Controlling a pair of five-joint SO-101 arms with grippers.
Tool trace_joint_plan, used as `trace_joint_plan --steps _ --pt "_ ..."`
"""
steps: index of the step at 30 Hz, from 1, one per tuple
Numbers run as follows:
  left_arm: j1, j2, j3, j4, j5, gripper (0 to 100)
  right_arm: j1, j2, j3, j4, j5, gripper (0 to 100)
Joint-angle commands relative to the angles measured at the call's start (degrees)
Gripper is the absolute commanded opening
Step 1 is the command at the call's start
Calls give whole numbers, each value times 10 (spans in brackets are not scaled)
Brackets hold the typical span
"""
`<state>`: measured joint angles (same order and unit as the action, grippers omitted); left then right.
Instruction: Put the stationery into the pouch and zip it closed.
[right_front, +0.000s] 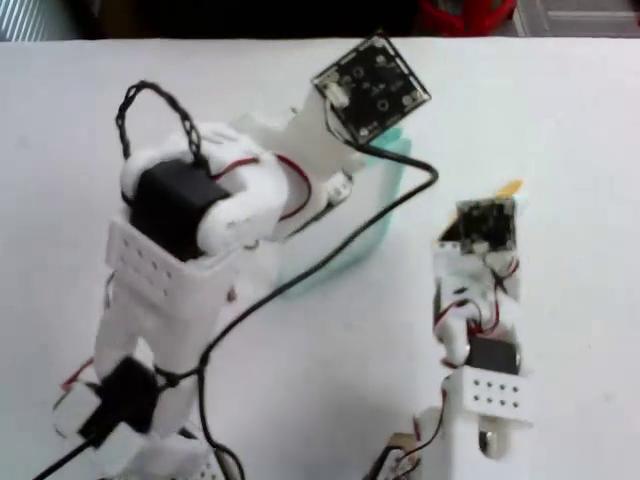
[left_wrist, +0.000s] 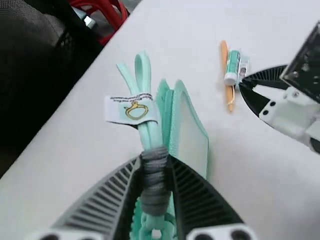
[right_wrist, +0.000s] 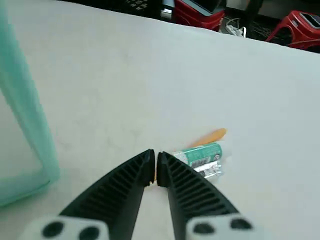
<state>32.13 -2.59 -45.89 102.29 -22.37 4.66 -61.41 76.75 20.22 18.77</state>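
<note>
A mint-green pouch (left_wrist: 190, 135) with a loop and paper label stands on the white table (right_front: 560, 110). My left gripper (left_wrist: 154, 157) is shut on the grey pull (left_wrist: 154, 182) at its top. From above, the pouch (right_front: 392, 175) shows beneath the left wrist camera. An orange pen (left_wrist: 229, 95) and a green-and-white tube (left_wrist: 232, 65) lie side by side on the table. My right gripper (right_wrist: 156, 157) is low over the table, shut, its tips right at the near end of the tube (right_wrist: 200, 154) and pen (right_wrist: 214, 135). Nothing is visibly held between them.
The pouch wall (right_wrist: 22, 115) stands close beside the right gripper. A black cable (right_front: 330, 260) runs across the pouch from the left wrist camera. Red objects (right_wrist: 192, 12) and dark clutter lie beyond the table's far edge. Bare table surrounds the stationery.
</note>
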Motion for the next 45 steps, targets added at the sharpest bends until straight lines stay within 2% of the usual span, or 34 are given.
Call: trace_joint_plan --steps 1,5,7,10,12,17,21,26,32,36,40,45 --pt "-16 -68 128 -45 -4 25 -7 1 -106 88 23 111" --pt "-16 -133 193 -62 -6 24 11 0 -216 187 60 302" --pt "-16 -169 212 -62 -8 24 20 1 -282 222 81 347" --pt "-27 -226 242 -61 -9 24 15 5 -370 231 61 327" --pt "-39 -259 264 -63 -9 24 -17 26 -418 233 61 293" --pt "-54 -314 367 -120 -9 24 -49 210 -527 239 55 215" --pt "-54 -335 455 -192 -8 24 -48 343 -634 318 55 208" --pt "-65 -364 481 -202 -8 24 -39 409 -747 358 61 208" --pt "-86 -398 483 -199 -8 24 -50 503 -851 368 109 208" --pt "-82 -398 483 -200 -7 24 -96 563 -920 434 164 208" --pt "-85 -398 483 -203 -6 24 -143 578 -985 502 185 209" --pt "-86 -398 483 -210 -8 24 -174 580 -1024 645 316 209"
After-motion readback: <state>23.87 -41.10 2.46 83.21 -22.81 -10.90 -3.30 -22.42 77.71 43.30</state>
